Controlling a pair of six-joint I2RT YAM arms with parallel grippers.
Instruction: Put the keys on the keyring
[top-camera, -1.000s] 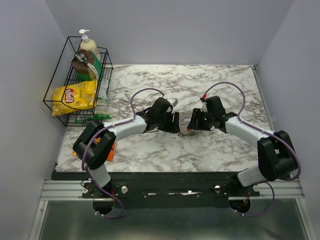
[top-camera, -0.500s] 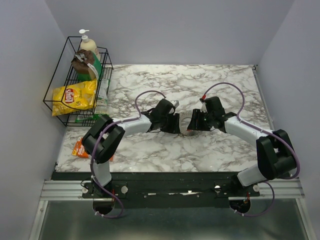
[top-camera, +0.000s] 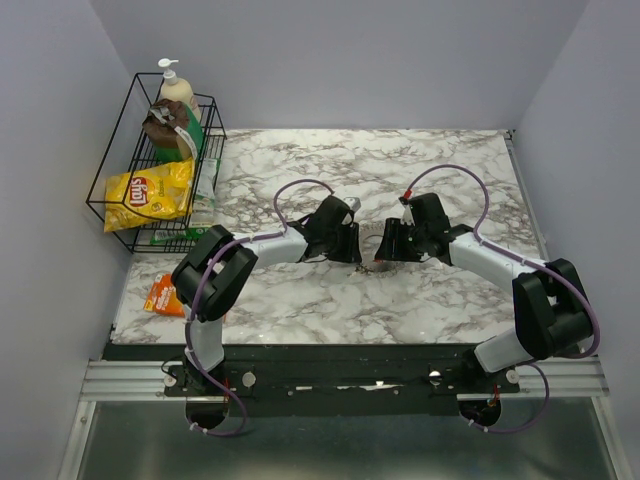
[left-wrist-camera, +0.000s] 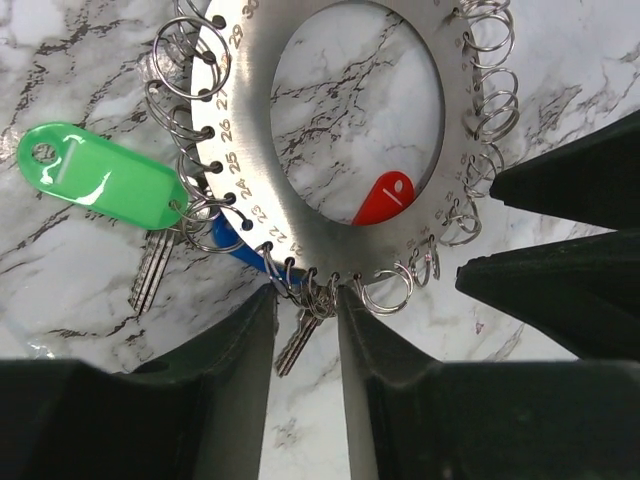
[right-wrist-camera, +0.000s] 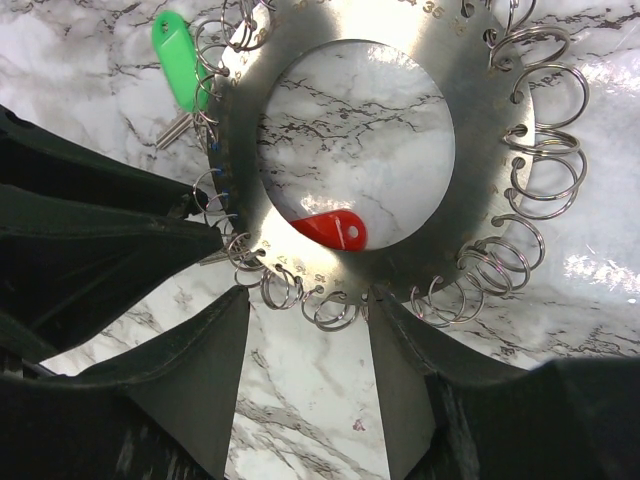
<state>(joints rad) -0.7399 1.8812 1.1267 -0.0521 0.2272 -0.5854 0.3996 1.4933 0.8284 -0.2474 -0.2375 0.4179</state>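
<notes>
Marble table (top-camera: 300, 160); keyring (left-wrist-camera: 250, 120) between both pincers; left pincer (left-wrist-camera: 305, 298) narrowly apart around key (left-wrist-camera: 296, 345); right pincer (right-wrist-camera: 308, 302) apart.

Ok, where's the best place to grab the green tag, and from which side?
Pinch the green tag across its narrow width at the holed end, from straight above: it lies flat, pointing away from the metal disc, that end clear of the rings.
</notes>
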